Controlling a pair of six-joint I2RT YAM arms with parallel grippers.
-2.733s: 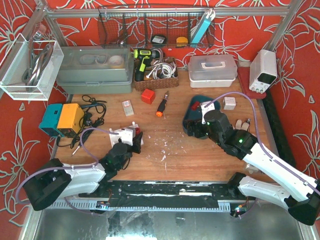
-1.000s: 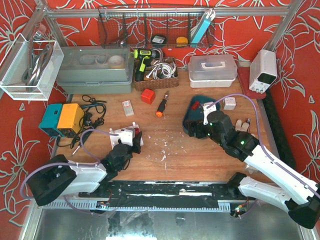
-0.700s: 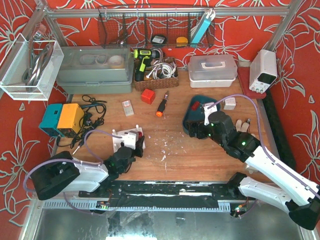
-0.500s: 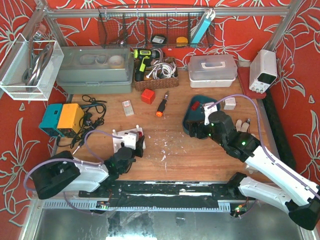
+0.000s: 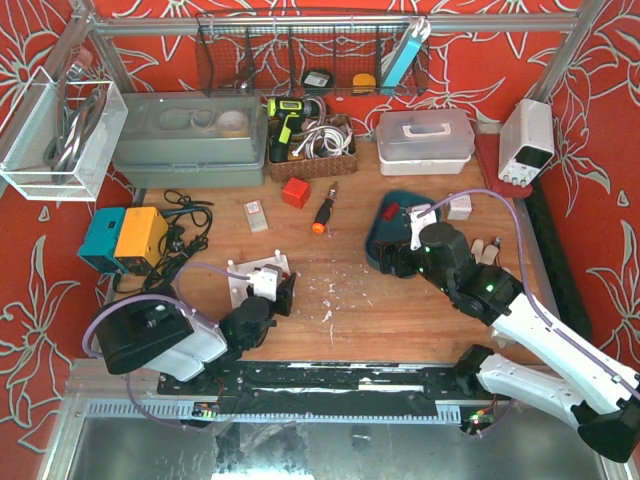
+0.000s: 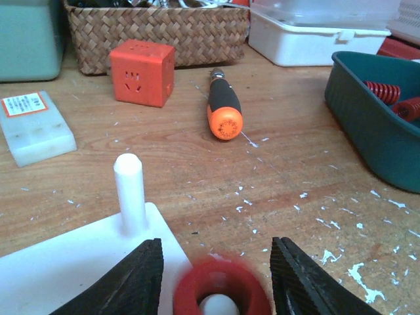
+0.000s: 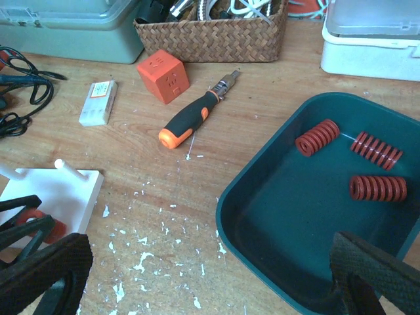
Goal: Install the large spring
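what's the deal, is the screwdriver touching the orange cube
Apart. The left wrist view shows a plain gap between the orange cube and the screwdriver.

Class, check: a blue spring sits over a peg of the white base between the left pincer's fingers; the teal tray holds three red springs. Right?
No. The left wrist view shows that spring is red, not blue. It sits over a peg of the white base between the left pincer's fingers, and the teal tray holds three red springs.
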